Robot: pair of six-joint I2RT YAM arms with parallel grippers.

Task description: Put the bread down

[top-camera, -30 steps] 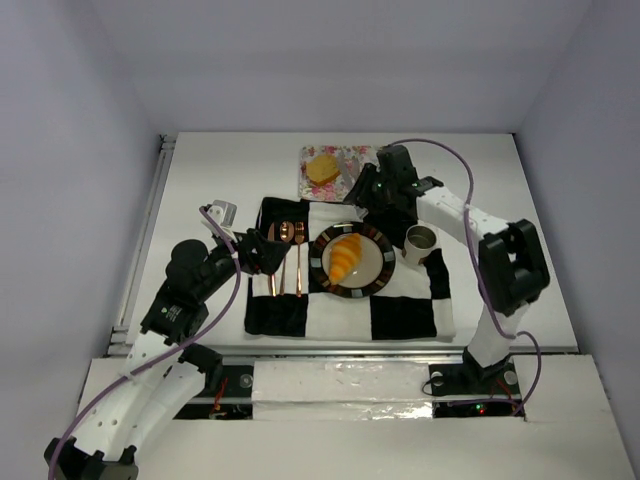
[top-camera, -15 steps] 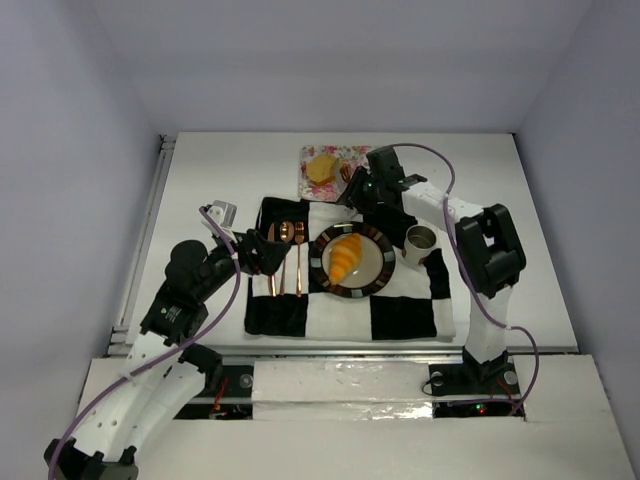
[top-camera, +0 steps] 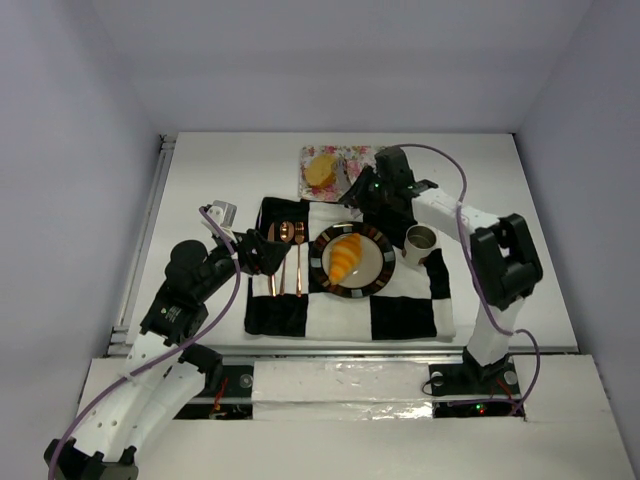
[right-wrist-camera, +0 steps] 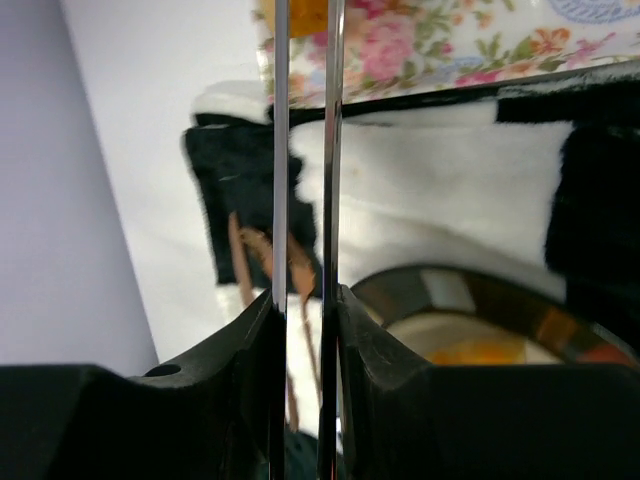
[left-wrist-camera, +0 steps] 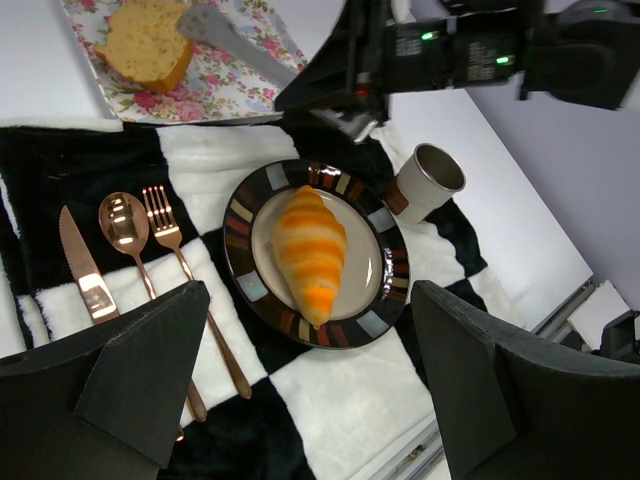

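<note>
The orange-golden croissant (top-camera: 346,256) lies on a dark-rimmed plate (top-camera: 322,262); it also shows in the left wrist view (left-wrist-camera: 308,250). The round tan bread slice (top-camera: 321,169) sits on a floral napkin (top-camera: 350,156) at the back, and shows in the left wrist view (left-wrist-camera: 145,42). My right gripper (top-camera: 364,190) is shut on metal tongs (right-wrist-camera: 305,150), whose tip (left-wrist-camera: 220,28) reaches over the napkin right beside the slice. My left gripper (top-camera: 262,252) is open and empty, held above the cutlery, and its jaws stand wide apart in the left wrist view (left-wrist-camera: 310,375).
A black-and-white checked mat (top-camera: 400,315) carries the plate, a copper knife, spoon and fork (top-camera: 285,255) on its left, and a metal cup (top-camera: 420,241) on its right. A rail (top-camera: 150,230) runs along the table's left edge.
My right wrist swung left toward the napkin, then back a little to the right. The bread slice, croissant and left arm have not moved.
</note>
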